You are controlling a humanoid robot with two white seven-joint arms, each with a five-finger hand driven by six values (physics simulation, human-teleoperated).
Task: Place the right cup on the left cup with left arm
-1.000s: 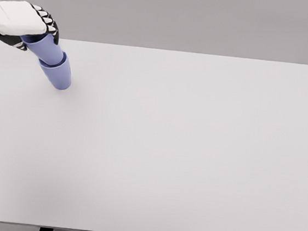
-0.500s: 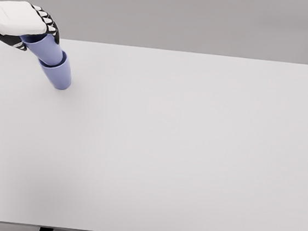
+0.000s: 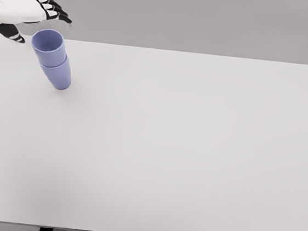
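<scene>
Upper purple cup (image 3: 48, 44) nested in lower purple cup (image 3: 57, 74), far left on tabletop (image 3: 183, 151); left hand (image 3: 23, 9) fingers spread, empty. Only withdrawal left, seemingly.

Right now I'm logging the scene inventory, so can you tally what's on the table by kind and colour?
Blue-violet cups: 2, upper cup nested in lower cup at the far left of the white table.
Total: 2 things on the table.
Left robot hand is open above them, holding nothing.
</scene>
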